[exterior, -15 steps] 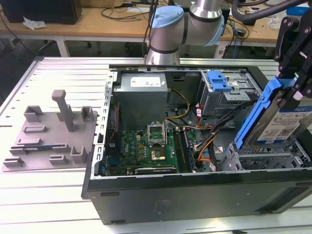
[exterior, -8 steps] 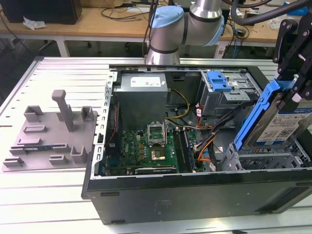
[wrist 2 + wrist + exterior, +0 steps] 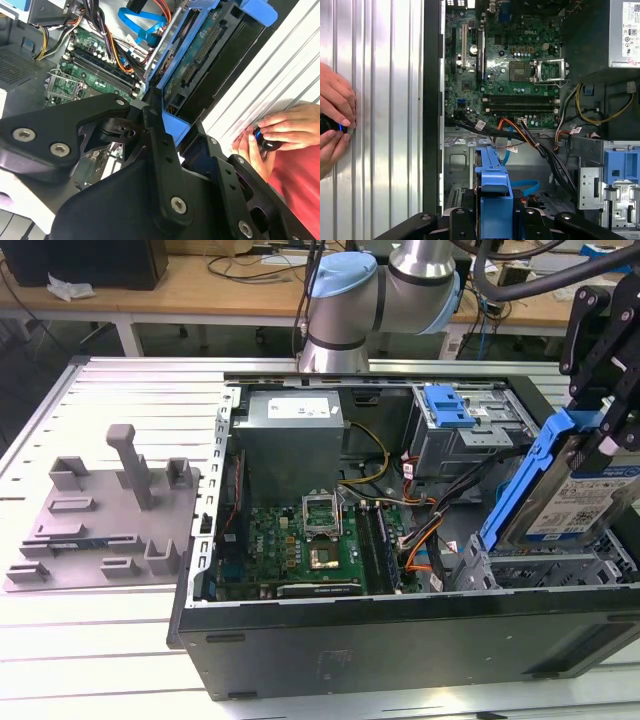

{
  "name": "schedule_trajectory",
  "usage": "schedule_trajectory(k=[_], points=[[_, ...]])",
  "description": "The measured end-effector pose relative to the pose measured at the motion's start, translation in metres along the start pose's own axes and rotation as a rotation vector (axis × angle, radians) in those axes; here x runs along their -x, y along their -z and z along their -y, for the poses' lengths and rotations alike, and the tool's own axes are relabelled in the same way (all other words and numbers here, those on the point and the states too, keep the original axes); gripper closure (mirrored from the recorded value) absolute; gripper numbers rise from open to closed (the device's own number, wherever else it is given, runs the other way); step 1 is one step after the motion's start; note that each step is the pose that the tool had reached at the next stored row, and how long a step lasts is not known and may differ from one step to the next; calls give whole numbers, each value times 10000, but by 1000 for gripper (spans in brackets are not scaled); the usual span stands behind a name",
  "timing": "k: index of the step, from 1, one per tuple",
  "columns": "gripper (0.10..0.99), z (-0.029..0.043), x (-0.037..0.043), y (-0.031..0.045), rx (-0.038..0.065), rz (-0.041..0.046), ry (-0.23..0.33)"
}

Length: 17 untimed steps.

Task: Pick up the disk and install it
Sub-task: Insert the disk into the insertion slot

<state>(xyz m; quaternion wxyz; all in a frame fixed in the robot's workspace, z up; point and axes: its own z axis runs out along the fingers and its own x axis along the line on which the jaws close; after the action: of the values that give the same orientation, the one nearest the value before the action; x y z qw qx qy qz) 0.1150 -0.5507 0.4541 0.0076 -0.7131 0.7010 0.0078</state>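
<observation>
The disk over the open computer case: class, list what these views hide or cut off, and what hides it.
1. Disk, exterior view: the exterior view's right edge cuts off its far end; the gripper covers its upper part.
2. Disk label, first wrist view: the disk is seen edge-on, so the label faces away.
3. Small dark object, second wrist view: the person's hand wraps it; what it is cannot be told.

cut off, covered, too small to tell

the disk [image 3: 582,498] runs off the exterior view's right edge, and the gripper [image 3: 608,435] clamped on it is cropped there too — where it meets the disk's far side is hidden behind its own body. in the first wrist view a person's hand [image 3: 335,102] is cut by the edge, closed round a small dark object [image 3: 327,124] too small to make out.
</observation>
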Motion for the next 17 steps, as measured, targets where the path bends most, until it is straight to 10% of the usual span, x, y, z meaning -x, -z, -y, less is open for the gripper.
schedule_trajectory(k=[17], points=[[718,7,-26,-157,0,1,0]])
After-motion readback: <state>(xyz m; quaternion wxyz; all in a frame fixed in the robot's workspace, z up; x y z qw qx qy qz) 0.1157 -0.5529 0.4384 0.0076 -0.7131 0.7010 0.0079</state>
